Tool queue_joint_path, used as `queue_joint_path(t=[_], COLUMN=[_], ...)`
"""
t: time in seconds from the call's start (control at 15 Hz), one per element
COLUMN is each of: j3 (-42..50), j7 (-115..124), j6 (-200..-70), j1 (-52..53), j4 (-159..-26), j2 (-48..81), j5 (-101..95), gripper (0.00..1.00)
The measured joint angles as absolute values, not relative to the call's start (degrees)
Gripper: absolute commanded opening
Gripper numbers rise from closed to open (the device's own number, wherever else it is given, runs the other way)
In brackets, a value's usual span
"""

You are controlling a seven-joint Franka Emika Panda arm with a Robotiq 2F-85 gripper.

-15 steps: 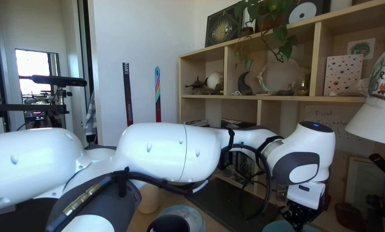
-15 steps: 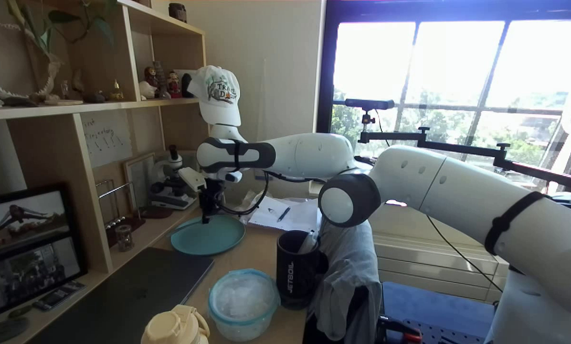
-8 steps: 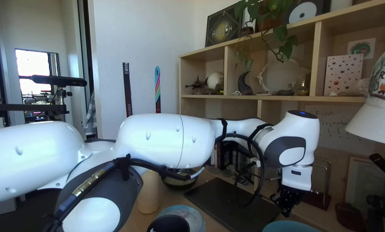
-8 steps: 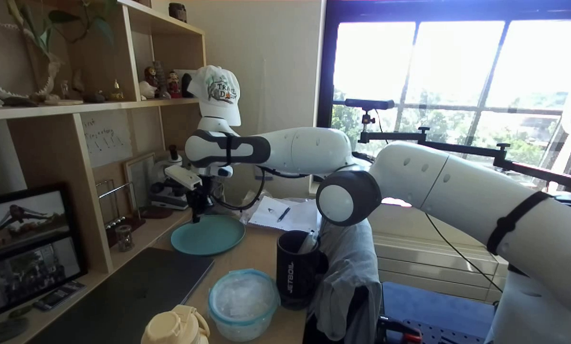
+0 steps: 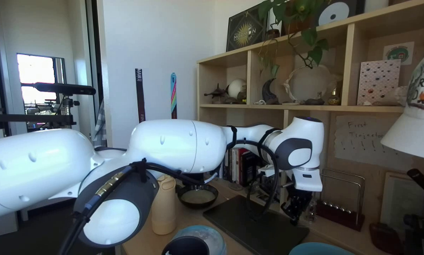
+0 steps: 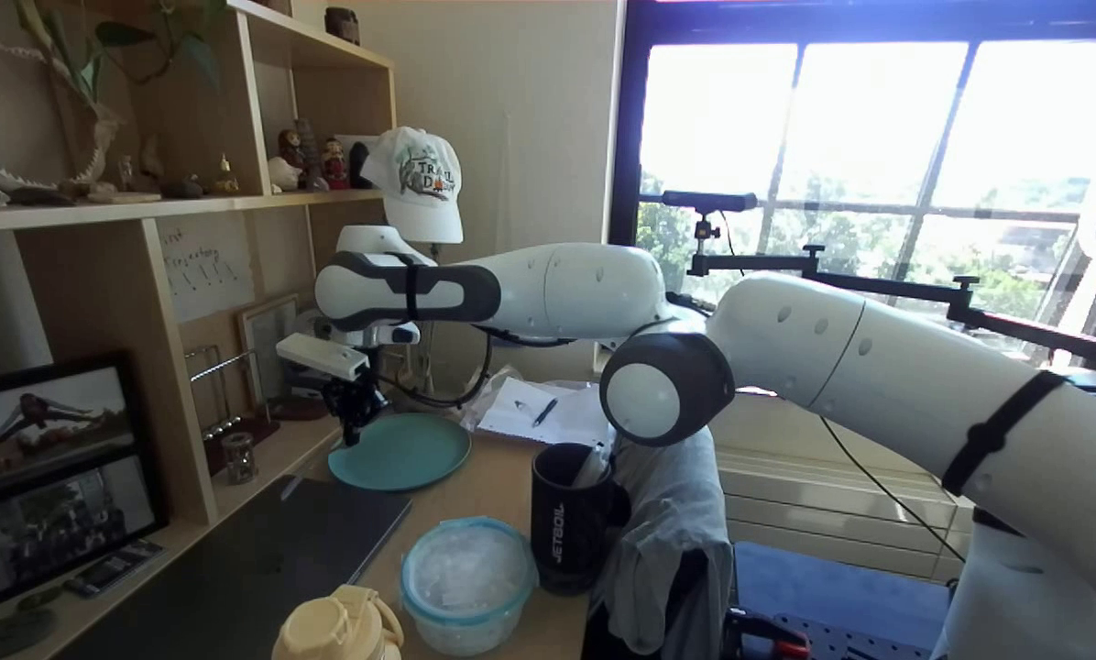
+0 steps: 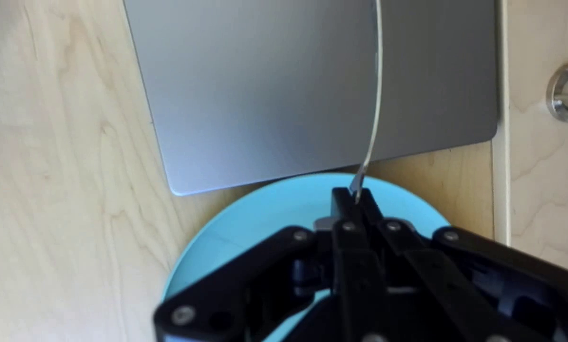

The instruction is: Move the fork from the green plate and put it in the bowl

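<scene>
Gripper [image 7: 356, 195], drawn nearly together, pinches one end of the fork [image 7: 378, 85] clear of the green plate [image 7: 269, 209].

Wrist view: top edge crops fork [image 7: 379, 71], jaws hide part of green plate [image 7: 274, 209]; in an exterior view, bottom edge cuts cream bottle [image 6: 330, 627].

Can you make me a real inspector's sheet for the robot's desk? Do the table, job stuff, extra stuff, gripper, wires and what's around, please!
Surface: wooden desk, pale grain showing.
Job's things: fork, seen edge-on, held in the gripper; green plate on the desk; dark bowl near the closed laptop.
Clutter: that laptop, a blue-rimmed tub, a black cup, a cream bottle.
Gripper: shut on the fork.
Cables: black cable loops beside the arm.
Surroundings: wooden shelves, white cap, bright window.
</scene>
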State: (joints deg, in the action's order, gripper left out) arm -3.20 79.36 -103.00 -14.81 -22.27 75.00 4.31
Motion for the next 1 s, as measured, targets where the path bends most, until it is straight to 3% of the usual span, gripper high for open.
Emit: queue_joint_path(t=[1.0], j3=[-8.64], j7=[64.39], j6=[-101.35], j1=[-9.73], j4=[-22.27], j2=[75.51], j5=[3.62], gripper=[0.01])
